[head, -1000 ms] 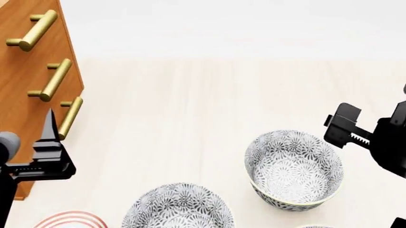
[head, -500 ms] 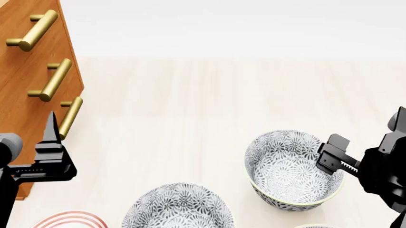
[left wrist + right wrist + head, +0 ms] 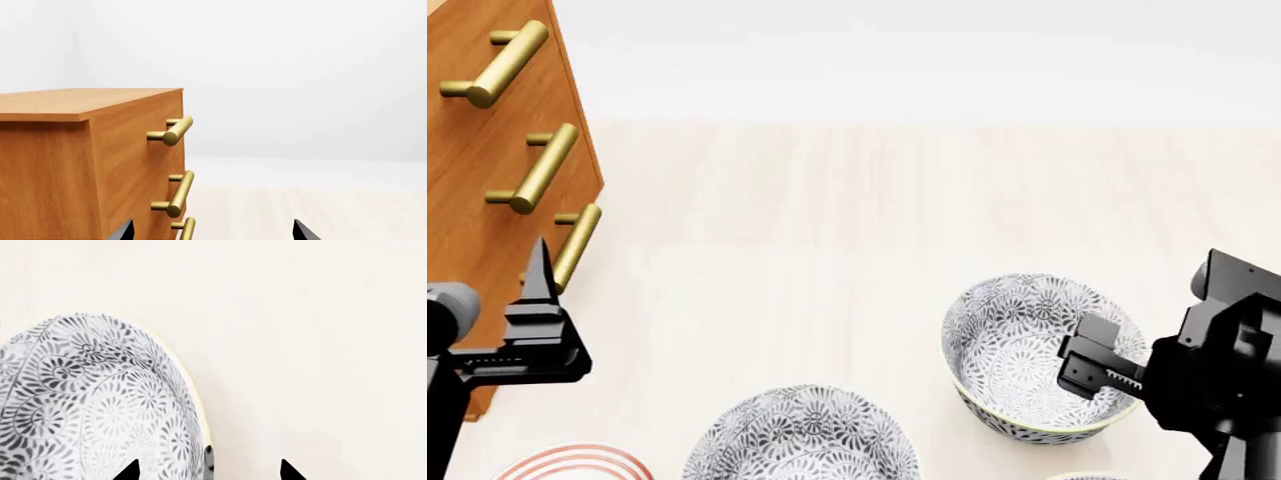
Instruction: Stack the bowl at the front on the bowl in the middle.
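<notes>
On the pale wood-grain table (image 3: 827,250) stand three round, deep bowls with grey floral patterning: the front bowl (image 3: 1021,345) at right, another below it and the middle bowl (image 3: 801,435), cut by the lower edge. A red-ringed plate (image 3: 567,465) peeks in beside it. At left is one wooden drawer chest (image 3: 481,150) with three brass bar handles (image 3: 541,165). The right jaws (image 3: 1092,368) straddle the front bowl's right rim, tips apart, holding nothing. The left jaws (image 3: 534,290) hover beside the chest, tips apart in the wrist view, empty.
</notes>
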You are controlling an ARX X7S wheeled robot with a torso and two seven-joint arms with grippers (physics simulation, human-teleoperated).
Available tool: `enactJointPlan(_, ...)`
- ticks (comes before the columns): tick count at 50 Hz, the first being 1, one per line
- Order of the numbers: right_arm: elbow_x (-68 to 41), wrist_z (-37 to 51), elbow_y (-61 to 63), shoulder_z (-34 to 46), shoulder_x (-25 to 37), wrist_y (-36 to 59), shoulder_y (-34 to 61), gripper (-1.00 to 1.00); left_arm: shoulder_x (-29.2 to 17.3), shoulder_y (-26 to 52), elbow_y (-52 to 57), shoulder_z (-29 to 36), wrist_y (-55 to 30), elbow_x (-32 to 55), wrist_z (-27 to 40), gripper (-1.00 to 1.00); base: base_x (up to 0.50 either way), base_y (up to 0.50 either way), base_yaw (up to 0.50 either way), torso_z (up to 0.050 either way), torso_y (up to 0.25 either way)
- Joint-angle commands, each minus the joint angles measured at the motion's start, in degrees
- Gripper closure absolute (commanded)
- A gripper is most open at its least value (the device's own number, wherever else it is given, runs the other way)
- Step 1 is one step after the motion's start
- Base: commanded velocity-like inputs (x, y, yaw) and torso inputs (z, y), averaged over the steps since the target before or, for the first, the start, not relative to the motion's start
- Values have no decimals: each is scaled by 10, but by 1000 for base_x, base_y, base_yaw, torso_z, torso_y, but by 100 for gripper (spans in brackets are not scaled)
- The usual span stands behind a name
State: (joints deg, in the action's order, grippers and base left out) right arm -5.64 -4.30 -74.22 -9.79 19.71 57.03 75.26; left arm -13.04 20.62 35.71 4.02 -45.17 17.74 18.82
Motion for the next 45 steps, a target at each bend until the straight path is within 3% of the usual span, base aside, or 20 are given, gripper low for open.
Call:
enactJointPlan(1, 35, -36, -7, 11, -16, -2, -4, -100, -2, 0, -4, 3, 4, 2, 3, -100, 0, 0, 0, 0, 0)
enactJointPlan(3, 36, -27, -7, 6, -15, -9, -5, -100, -2, 0, -5, 4, 5, 2, 3, -100, 0, 0, 0, 0, 0)
enactJointPlan(4, 36, -16, -7, 0, -13, -14, -6, 100, -2, -1, -5, 3, 5, 2, 3, -100, 0, 0, 0, 0, 0)
enactJointPlan(24, 37, -43, 5, -14, -12, -25, 9, 100, -6, -1, -3, 3, 4, 8, 9, -100, 0, 0, 0, 0, 0)
enactJointPlan(28, 18, -22, 275, -47, -31, 127, -67, 100, -7, 0, -2, 2, 3, 11, 10, -100, 0, 0, 0, 0, 0)
enactJointPlan(30, 10, -23, 329, -55, -34, 172, -72, 100, -8, 0, -2, 3, 3, 11, 10, -100, 0, 0, 0, 0, 0)
enactJointPlan(43, -25, -30, 539, -66, -51, 328, -99, 100, -11, 1, -4, 1, 4, 15, 11, -100, 0, 0, 0, 0, 0)
enactJointPlan(45, -94, 18, 544, -60, -40, 330, -100, 100, -11, 1, -4, 2, 4, 15, 12, -100, 0, 0, 0, 0, 0)
